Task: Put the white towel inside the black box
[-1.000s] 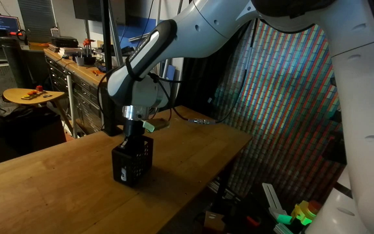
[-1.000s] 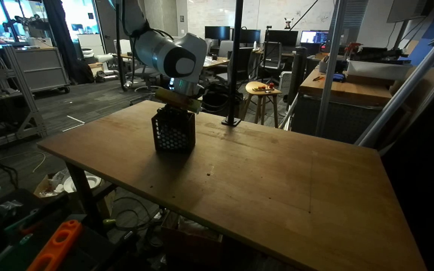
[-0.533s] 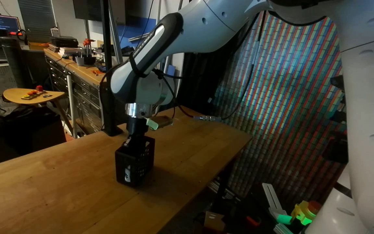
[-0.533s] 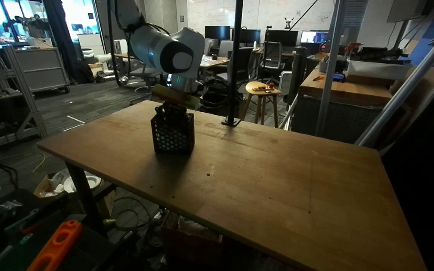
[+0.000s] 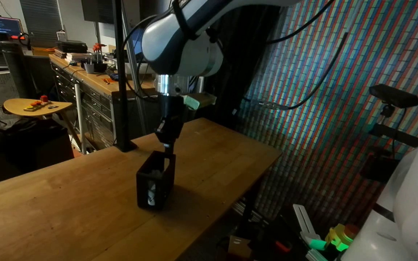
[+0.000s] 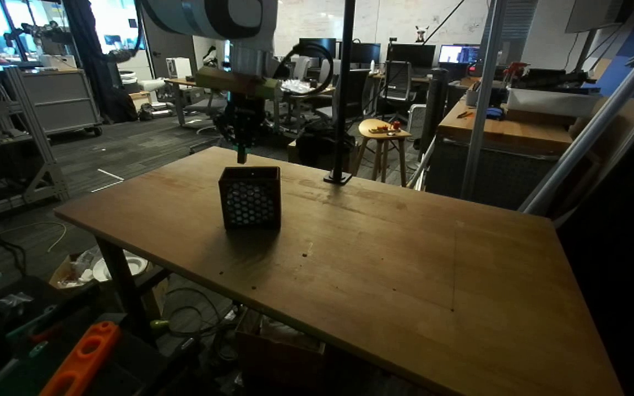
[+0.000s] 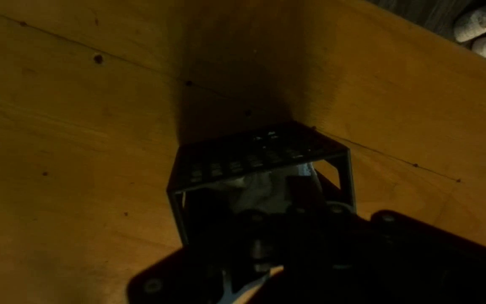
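Observation:
On the wooden table stands the black box [image 5: 165, 183], upright and open at the top, with hexagonal holes in a side wall [image 6: 277, 195]. The white towel [image 5: 154, 175] lies crumpled inside it; pale patches of it show through the box's openings in both exterior views. From above, the wrist view shows the towel [image 7: 264, 188] below the rim, partly covered by the dark gripper. My gripper [image 5: 169, 148] hangs just above the box's far end, fingertips together in one narrow tip, nothing held. In another exterior view the gripper [image 6: 241, 155] sits above the rim, apart from the box.
The wooden table [image 6: 405, 275] extends well past the box. A black post [image 6: 344, 99] is fixed at the table's edge behind the box. A small stool [image 6: 383, 129] stands beyond that edge. A pair of shoes [image 7: 483, 29] shows on the floor beside the table.
My gripper has risen up out of the black box and now hangs over it. The towel stays inside. The box has shifted and turned slightly on the table.

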Robot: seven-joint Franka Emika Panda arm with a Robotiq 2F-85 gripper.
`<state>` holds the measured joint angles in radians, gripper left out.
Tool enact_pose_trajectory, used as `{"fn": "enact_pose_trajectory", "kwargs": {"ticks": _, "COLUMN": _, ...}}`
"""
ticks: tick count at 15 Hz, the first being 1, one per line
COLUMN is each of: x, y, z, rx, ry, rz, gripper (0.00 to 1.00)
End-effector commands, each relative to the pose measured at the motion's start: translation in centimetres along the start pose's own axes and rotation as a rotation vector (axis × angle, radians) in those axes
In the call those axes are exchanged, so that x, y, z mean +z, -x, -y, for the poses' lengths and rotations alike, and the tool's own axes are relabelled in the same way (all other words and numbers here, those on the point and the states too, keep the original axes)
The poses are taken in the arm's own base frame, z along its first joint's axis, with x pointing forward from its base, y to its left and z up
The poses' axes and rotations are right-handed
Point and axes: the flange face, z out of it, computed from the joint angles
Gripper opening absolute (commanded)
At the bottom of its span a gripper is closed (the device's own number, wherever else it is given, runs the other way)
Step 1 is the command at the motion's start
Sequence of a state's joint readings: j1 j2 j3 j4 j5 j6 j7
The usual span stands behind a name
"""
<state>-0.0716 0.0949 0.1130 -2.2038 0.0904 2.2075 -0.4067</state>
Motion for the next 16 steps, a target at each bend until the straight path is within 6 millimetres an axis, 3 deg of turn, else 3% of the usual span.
{"fn": "enact_pose_trajectory", "kwargs": {"ticks": 1, "x": -5.8, "y": 5.1, "z": 1.3, "rx": 0.092, "ry": 0.069, "rz": -0.038, "gripper": 0.01}}
{"fn": "enact_pose_trajectory", "kwargs": {"ticks": 4, "x": -8.5, "y": 8.3, "z": 1.9, "rx": 0.194, "ry": 0.089, "rz": -0.063, "gripper": 0.03}}
{"fn": "enact_pose_trajectory", "kwargs": {"ticks": 5, "x": -9.1, "y": 9.1, "z": 2.2, "rx": 0.233, "ry": 0.072, "rz": -0.065, "gripper": 0.27}}
{"fn": "enact_pose_trajectory", "kwargs": {"ticks": 6, "x": -7.9, "y": 6.7, "z": 1.0, "rx": 0.173, "ry": 0.067, "rz": -0.049, "gripper": 0.03}}
{"fn": "enact_pose_trajectory", "kwargs": {"ticks": 7, "x": -8.5, "y": 7.6, "z": 1.3, "rx": 0.198, "ry": 0.068, "rz": -0.053, "gripper": 0.06}}
{"fn": "enact_pose_trajectory", "kwargs": {"ticks": 10, "x": -8.9, "y": 8.7, "z": 1.8, "rx": 0.220, "ry": 0.071, "rz": -0.059, "gripper": 0.27}}
{"fn": "enact_pose_trajectory", "kwargs": {"ticks": 16, "x": -8.5, "y": 8.8, "z": 1.8, "rx": 0.224, "ry": 0.068, "rz": -0.051, "gripper": 0.27}}
